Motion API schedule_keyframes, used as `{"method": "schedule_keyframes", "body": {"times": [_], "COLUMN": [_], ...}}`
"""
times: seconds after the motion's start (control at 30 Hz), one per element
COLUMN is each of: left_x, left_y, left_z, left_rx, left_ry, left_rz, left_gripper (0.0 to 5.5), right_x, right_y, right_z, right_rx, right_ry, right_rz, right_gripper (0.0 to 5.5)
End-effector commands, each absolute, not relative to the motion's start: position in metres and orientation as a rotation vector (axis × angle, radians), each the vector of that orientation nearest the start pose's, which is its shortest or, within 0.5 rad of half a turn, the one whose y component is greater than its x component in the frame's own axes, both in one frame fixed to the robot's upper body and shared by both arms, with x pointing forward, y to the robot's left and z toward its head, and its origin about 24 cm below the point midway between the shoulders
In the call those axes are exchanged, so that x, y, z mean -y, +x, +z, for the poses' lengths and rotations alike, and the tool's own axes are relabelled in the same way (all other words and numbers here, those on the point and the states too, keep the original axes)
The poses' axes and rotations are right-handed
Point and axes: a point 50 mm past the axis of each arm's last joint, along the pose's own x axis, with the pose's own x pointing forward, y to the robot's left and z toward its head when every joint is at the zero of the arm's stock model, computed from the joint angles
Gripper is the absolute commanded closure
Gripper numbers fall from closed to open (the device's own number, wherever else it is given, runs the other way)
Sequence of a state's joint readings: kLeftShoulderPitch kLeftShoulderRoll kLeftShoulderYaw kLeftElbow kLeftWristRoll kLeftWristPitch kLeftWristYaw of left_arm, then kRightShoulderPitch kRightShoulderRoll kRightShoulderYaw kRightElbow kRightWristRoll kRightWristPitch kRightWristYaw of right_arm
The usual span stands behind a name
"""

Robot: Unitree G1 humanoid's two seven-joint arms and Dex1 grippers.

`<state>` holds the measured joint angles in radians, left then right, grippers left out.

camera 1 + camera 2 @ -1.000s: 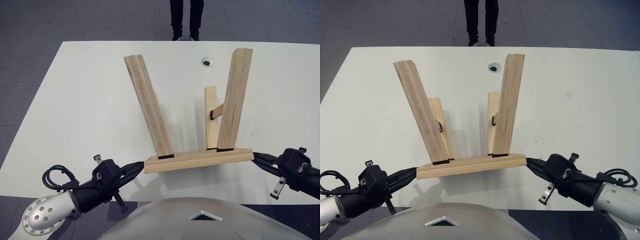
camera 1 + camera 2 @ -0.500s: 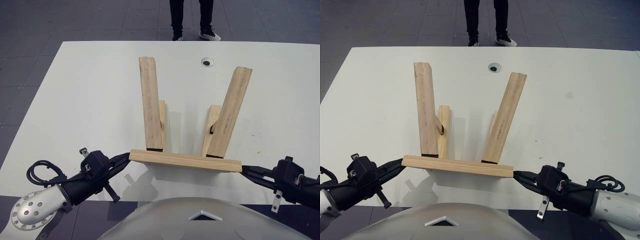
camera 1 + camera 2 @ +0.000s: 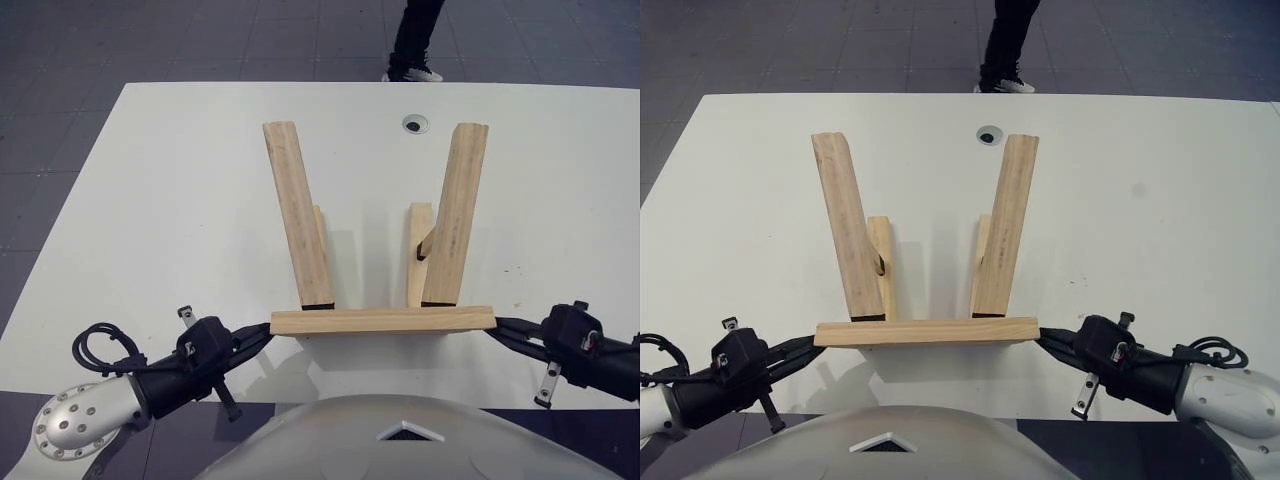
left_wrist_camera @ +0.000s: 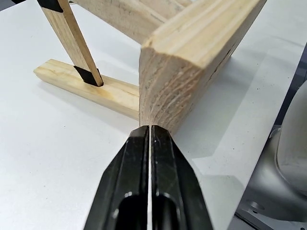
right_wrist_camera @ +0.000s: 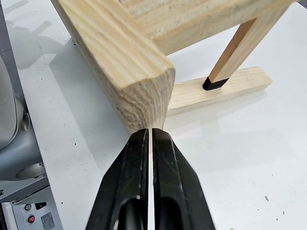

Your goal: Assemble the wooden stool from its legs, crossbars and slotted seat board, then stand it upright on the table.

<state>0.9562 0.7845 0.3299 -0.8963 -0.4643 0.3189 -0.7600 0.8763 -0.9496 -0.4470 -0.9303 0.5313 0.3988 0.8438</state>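
Stool on its side near table's front edge, seat board pinned end to end between left gripper and right gripper, both closed tight, butted against its ends; legs pointing away.

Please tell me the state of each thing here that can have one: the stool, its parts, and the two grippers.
Stool: assembled, lying on its side, not yet upright.
Seat board: standing on edge, legs fitted into it and pointing away from the robot.
Lower leg: lying on the table.
Left gripper: jaws shut, tip pressed against one end of the seat board.
Right gripper: jaws shut, tip pressed against the other end.
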Motion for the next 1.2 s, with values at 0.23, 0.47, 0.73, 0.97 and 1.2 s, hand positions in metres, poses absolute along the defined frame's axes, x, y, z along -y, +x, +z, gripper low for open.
{"method": "schedule_keyframes", "body": {"times": [0.23, 0.47, 0.73, 0.97, 1.2], "left_x": [-0.231, -0.219, -0.203, -0.21, -0.207], "left_y": [0.085, 0.077, 0.082, 0.083, 0.08], "left_z": [0.096, 0.077, 0.059, 0.048, 0.044], "left_rx": [-0.533, -0.587, -0.589, -0.668, -0.692], "left_ry": [0.44, 0.399, 0.252, 0.244, 0.208], "left_rz": [-0.805, -0.857, -0.836, -0.789, -0.838], "left_gripper": [5.4, 5.4, 5.4, 5.4, 5.4], "right_x": [0.225, 0.241, 0.233, 0.222, 0.22], "right_y": [0.103, 0.11, 0.108, 0.114, 0.115], "right_z": [0.122, 0.109, 0.09, 0.082, 0.077], "right_rx": [-0.57, -0.618, -0.653, -0.632, -0.629], "right_ry": [-0.42, -0.468, -0.473, -0.467, -0.459], "right_rz": [0.994, 0.946, 0.996, 1.007, 1.001], "right_gripper": [5.37, 5.37, 5.37, 5.37, 5.37]}}
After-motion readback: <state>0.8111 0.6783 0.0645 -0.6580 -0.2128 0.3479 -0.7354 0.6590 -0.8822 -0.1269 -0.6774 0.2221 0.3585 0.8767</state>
